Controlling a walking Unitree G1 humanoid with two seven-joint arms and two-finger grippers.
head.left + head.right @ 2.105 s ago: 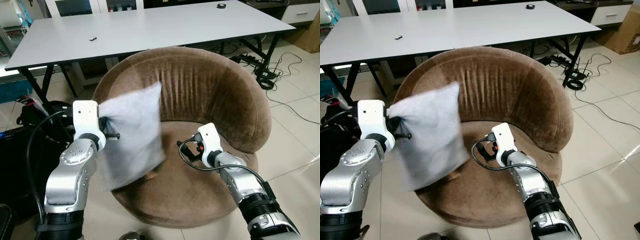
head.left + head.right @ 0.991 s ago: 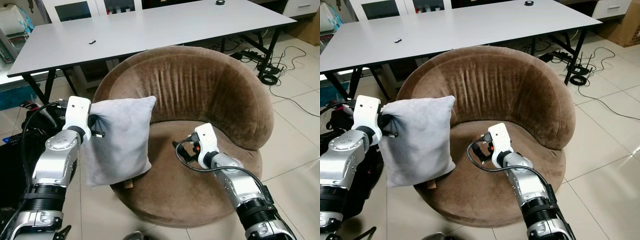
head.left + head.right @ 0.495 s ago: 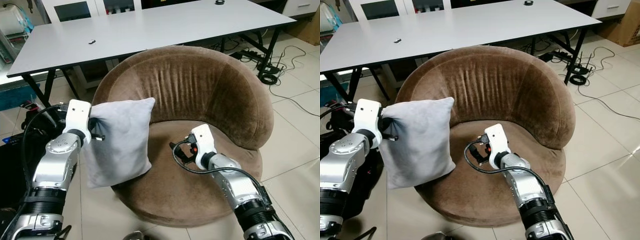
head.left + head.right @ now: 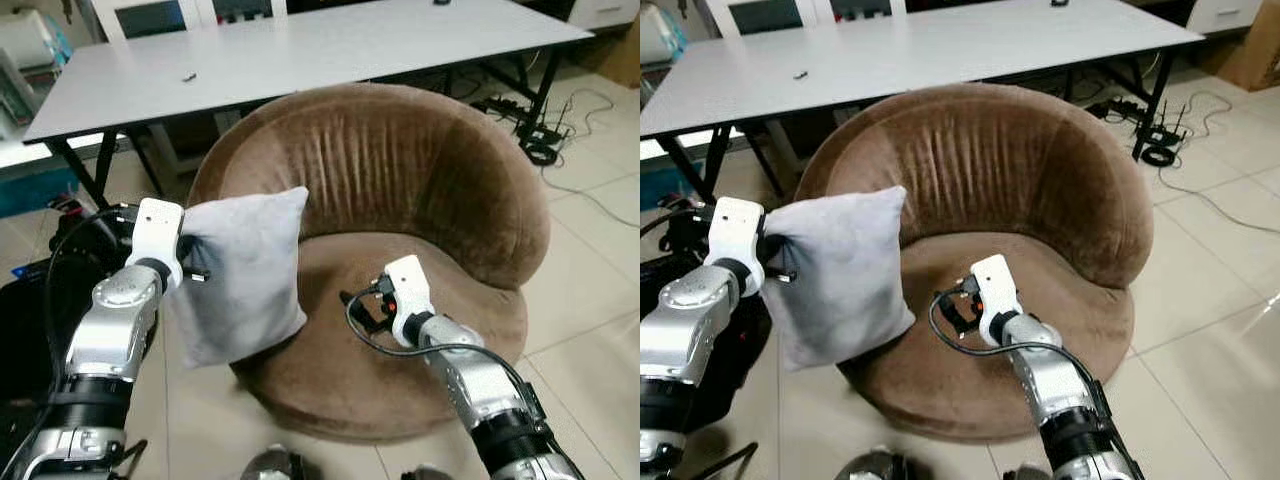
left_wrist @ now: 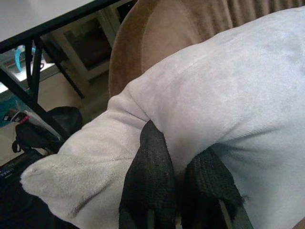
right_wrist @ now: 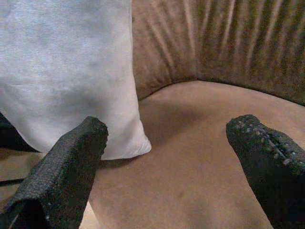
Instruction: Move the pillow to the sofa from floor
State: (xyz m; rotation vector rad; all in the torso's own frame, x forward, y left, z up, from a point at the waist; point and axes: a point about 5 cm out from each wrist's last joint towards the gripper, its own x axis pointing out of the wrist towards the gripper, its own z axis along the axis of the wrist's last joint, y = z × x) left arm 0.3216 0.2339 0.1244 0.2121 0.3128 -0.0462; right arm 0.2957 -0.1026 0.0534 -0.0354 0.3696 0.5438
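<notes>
**Pillow in the air at the sofa's left edge**

The left gripper [image 5: 178, 191] has its black fingers [image 5: 148, 181] pinched tight on a bunched corner of the grey pillow [image 4: 245, 270], and the pillow hangs from that pinch, clear of the floor, its lower end just over the left front edge of the round brown sofa [image 4: 420, 190]. It droops and creases around the grip, so I'd judge it light and very soft (no stiffness to steer it by). A corner hold like this lets it swing; a fuller handful of fabric nearer the middle of an edge would probably carry it steadier, though suede-like cloth shouldn't slip much.

The right gripper [image 6: 171, 157] hovers low over the seat cushion, fingers [image 6: 66, 162] spread wide with nothing between them, pointing toward the pillow's lower corner. It looks ready to steady the loose end.

Behind the sofa stands a long grey surface [image 4: 300, 50], and cables [image 4: 545, 130] trail on the tiled floor past the sofa's right side.
</notes>
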